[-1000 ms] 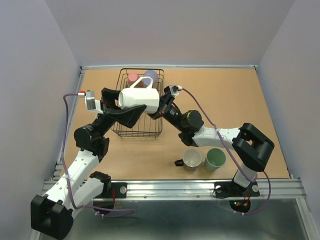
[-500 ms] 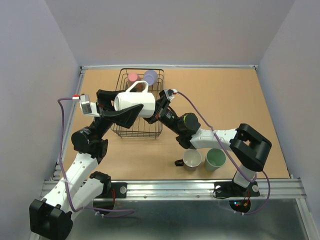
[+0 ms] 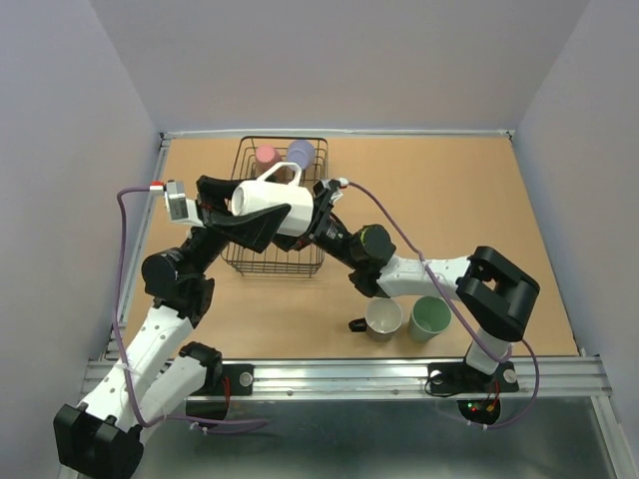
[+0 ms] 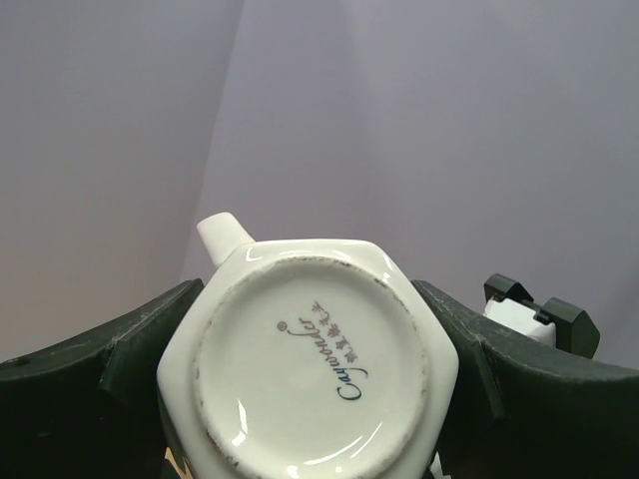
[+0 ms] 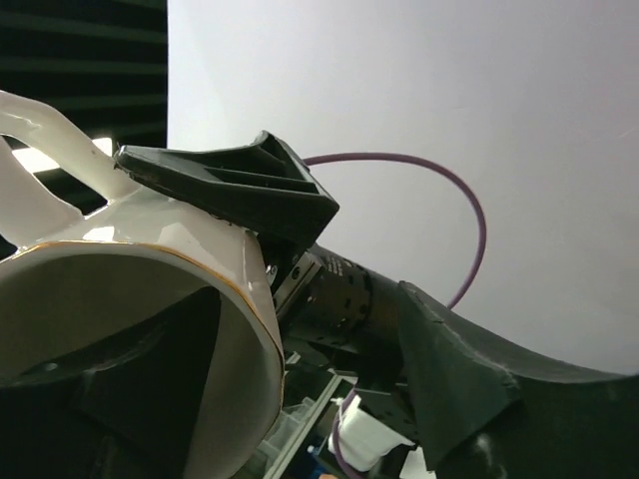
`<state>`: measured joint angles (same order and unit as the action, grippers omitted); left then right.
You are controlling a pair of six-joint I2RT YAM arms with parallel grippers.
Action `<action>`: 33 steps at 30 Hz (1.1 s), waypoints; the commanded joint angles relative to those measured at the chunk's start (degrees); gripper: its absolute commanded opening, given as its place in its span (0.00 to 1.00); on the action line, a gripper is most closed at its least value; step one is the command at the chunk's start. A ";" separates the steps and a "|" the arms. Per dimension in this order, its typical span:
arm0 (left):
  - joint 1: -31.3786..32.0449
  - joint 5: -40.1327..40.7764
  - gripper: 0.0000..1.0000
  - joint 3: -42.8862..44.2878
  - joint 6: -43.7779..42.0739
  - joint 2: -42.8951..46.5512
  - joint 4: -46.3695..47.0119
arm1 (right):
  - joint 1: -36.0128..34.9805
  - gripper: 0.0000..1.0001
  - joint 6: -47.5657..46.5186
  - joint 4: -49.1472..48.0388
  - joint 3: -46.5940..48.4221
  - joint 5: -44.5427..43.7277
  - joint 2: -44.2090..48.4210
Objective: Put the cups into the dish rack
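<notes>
**Around my pincer: desk, walls, rail**

A tan desk (image 3: 479, 200) lies beneath my left pincer (image 3: 268, 205) and runs out well to its right. Pale grey walls (image 3: 339, 60) stand beyond it and on both sides. Behind it, a silver metal rail (image 3: 339, 374) edges the desk.

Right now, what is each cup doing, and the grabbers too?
White mug: sideways in the air, over the dish rack.
Pink cup: in the rack.
Lavender cup: in the rack, beside pink.
Black-handled cup: upright on the table.
Green cup: upright on the table.
Left gripper: shut on the white mug.
Right gripper: open, at the mug's mouth.
</notes>
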<state>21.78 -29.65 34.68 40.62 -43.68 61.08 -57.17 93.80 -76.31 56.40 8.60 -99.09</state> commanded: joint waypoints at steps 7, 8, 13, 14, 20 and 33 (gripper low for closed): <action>0.10 5.82 0.00 8.46 -7.91 4.04 -9.45 | -0.40 0.93 -5.11 -20.98 -4.01 0.72 1.96; 0.10 6.18 0.00 9.35 -7.93 4.04 -11.40 | -0.23 0.93 -5.81 -20.81 -5.41 0.72 1.97; 0.10 7.59 0.00 15.93 -15.30 3.08 -24.48 | 7.05 0.95 -12.22 -13.10 -22.43 -0.08 12.93; 0.10 7.68 0.00 16.82 -16.27 2.64 -26.26 | 8.90 0.95 -12.50 -11.85 -24.65 -0.08 14.87; -0.16 8.03 0.00 23.31 -24.96 -4.19 -40.56 | 23.23 0.95 -18.62 7.69 -33.29 2.65 33.32; 7.83 22.34 0.00 22.80 -34.90 -22.75 -48.68 | 25.17 0.95 -35.79 40.45 -26.87 -0.61 48.20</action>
<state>25.82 -12.38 55.83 9.02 -65.58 7.51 -32.27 62.37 -41.74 26.70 8.16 -51.48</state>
